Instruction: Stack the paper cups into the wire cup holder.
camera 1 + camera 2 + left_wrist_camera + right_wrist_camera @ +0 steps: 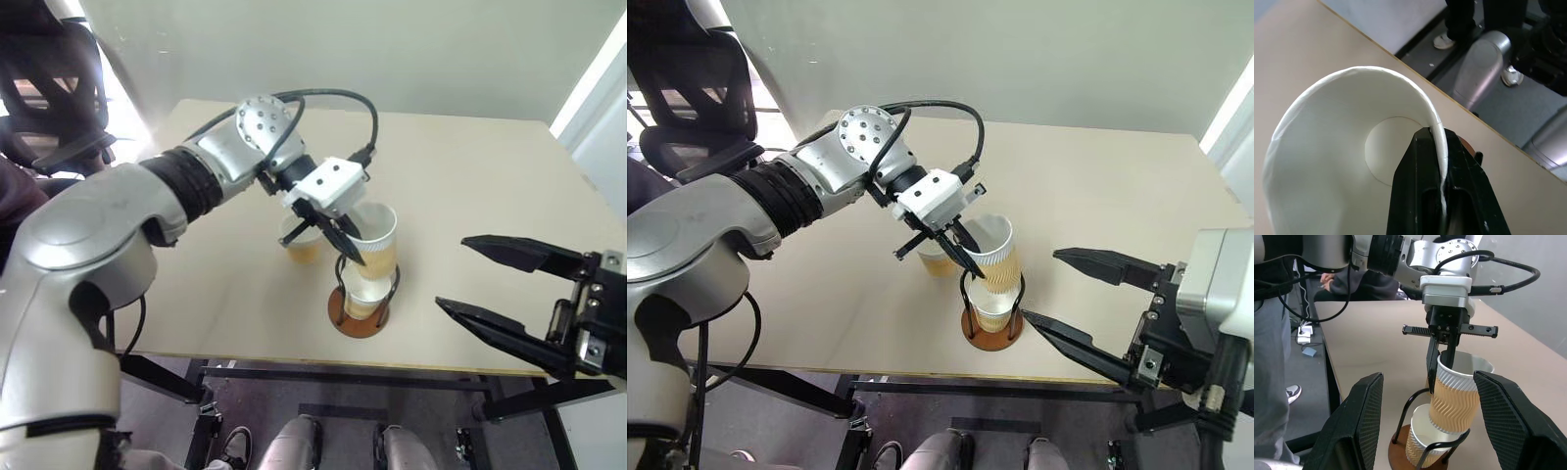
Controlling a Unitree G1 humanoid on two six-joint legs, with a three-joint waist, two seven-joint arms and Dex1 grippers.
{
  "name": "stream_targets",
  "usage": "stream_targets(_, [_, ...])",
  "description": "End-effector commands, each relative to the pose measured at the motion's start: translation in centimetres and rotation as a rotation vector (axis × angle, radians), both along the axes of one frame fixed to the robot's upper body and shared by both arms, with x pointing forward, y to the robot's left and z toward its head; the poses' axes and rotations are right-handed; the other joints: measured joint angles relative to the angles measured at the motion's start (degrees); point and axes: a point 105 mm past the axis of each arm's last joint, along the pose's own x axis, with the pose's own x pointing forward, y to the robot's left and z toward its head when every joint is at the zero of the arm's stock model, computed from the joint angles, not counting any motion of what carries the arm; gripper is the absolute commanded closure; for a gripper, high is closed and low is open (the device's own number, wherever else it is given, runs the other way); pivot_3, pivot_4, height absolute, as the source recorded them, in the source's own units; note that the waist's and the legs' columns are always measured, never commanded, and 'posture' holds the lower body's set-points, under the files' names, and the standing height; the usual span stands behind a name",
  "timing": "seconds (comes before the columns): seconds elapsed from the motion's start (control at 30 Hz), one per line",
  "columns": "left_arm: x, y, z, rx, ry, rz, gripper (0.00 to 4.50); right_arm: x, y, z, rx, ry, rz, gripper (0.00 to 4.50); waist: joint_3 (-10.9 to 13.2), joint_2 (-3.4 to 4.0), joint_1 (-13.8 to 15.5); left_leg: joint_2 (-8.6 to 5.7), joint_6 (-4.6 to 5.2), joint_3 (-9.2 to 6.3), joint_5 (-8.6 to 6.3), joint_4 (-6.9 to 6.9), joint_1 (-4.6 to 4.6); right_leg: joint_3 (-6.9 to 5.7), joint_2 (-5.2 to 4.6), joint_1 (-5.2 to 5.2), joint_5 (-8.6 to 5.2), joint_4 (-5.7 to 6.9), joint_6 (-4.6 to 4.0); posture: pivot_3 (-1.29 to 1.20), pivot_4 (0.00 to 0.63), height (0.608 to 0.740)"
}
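A beige table spreads across the head views, its near edge running along the bottom, with a black office chair off its far left corner at about ten o'clock. Across the tabletop from that side reaches the silver left arm, whose left gripper is clamped on the rim of a tilted paper cup, one black finger inside the white wall and the other outside, as the left wrist view shows close up. At about four o'clock from the cup, the right gripper hangs level near the table's near right edge, its two black fingers spread wide apart and holding nothing; from its own wrist camera the fingers frame the cup holder between them without touching it. The wire cup holder stands near the middle of the table's near edge, its round reddish-brown base flat on the surface and its dark wire loops upright. A second cup sits upright inside the loops, and the held cup leans with its bottom entering that cup's mouth, not yet seated. A third cup stands upright on the table just beyond the holder at about eleven o'clock, partly hidden behind the left gripper.
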Motion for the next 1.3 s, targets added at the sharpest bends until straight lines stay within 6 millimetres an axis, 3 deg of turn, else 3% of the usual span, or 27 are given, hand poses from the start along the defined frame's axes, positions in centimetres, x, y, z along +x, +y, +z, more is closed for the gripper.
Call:
stream_targets(0.03, [-0.2,-0.1,1.1,0.019,-0.048,-0.038,4.47,-0.2,-0.1,0.7,0.004,-0.031,-0.026,1.51,0.0,0.00,0.0,0.00,0.01,0.00,-0.01,0.00,0.00,0.00,0.00,0.00,0.00,0.00,0.00,0.00,0.150,0.740])
stream_targets(1.03, [0.0,-0.6,-1.0,0.103,-0.055,-0.075,4.47,-0.1,0.3,0.7,0.004,-0.006,-0.072,1.51,0.0,0.01,0.2,0.00,0.01,0.01,-0.05,0.21,0.01,0.00,-0.01,0.00,0.02,0.21,0.04,0.00,0.150,0.740])
stream_targets(1.17, [0.0,-0.6,-1.2,0.113,-0.050,-0.070,3.54,0.0,0.3,0.7,0.003,-0.009,-0.076,1.51,0.0,0.01,0.2,0.00,0.01,0.01,-0.05,0.21,0.01,0.00,0.00,-0.01,0.02,0.23,0.04,0.00,0.150,0.740])
stream_targets(1.3, [0.1,-0.5,-1.2,0.119,-0.053,-0.066,2.11,0.0,0.2,0.7,0.003,-0.009,-0.077,1.51,0.0,0.01,0.2,0.00,0.01,0.01,-0.05,0.22,0.01,0.00,0.00,-0.01,0.03,0.22,0.05,0.00,0.150,0.740])
